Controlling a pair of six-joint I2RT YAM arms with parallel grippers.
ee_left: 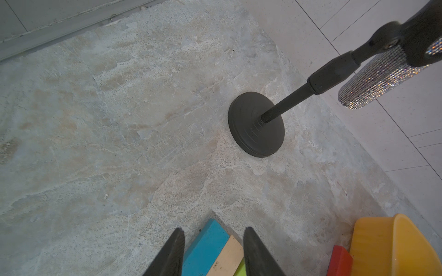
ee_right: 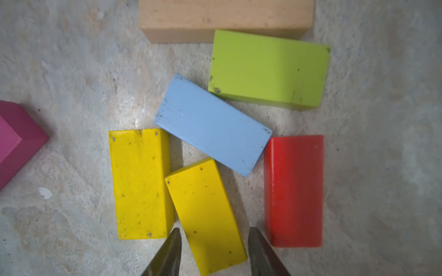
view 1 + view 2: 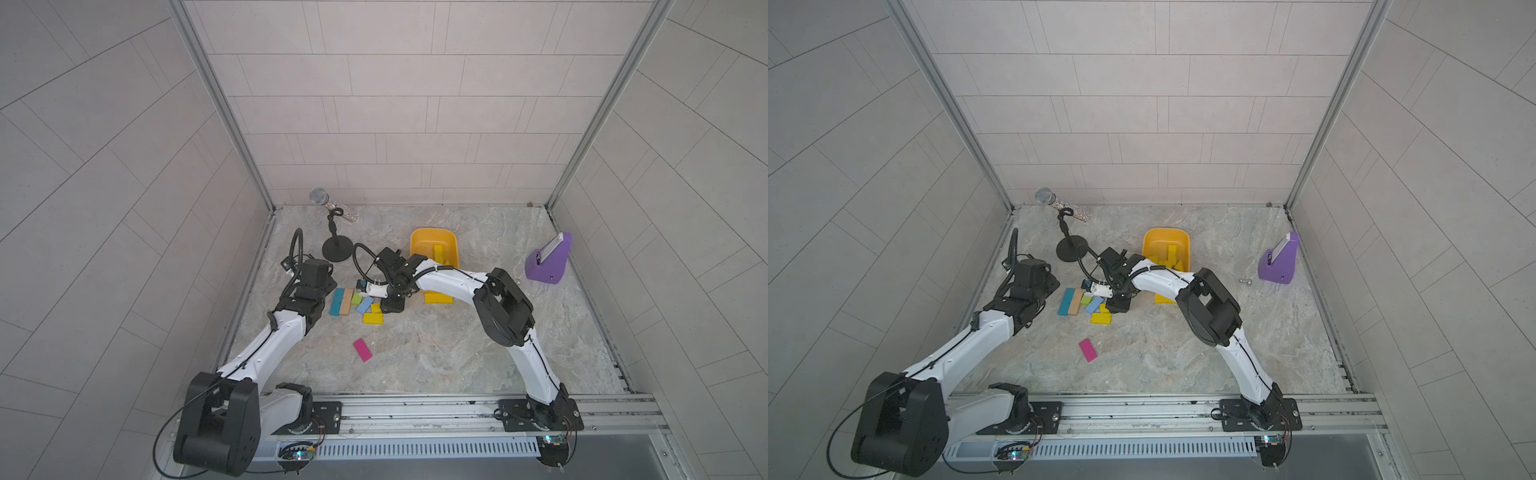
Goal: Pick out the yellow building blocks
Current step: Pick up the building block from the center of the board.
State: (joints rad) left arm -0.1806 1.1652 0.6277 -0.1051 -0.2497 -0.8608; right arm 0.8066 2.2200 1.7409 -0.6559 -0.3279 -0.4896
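Observation:
Two yellow building blocks lie side by side in the right wrist view, one flat and one slanted. My right gripper is open over the slanted one, a finger at each long side. In both top views it stands over the block cluster, with a yellow block just in front of it. Another yellow block lies by the right forearm. More yellow blocks sit in the orange-yellow tub. My left gripper is open above the teal block and the tan block.
Around the slanted yellow block lie a light blue, a lime-green, a red and a tan block. A magenta block lies nearer the front. A microphone stand is at the back left, a purple phone holder at the right.

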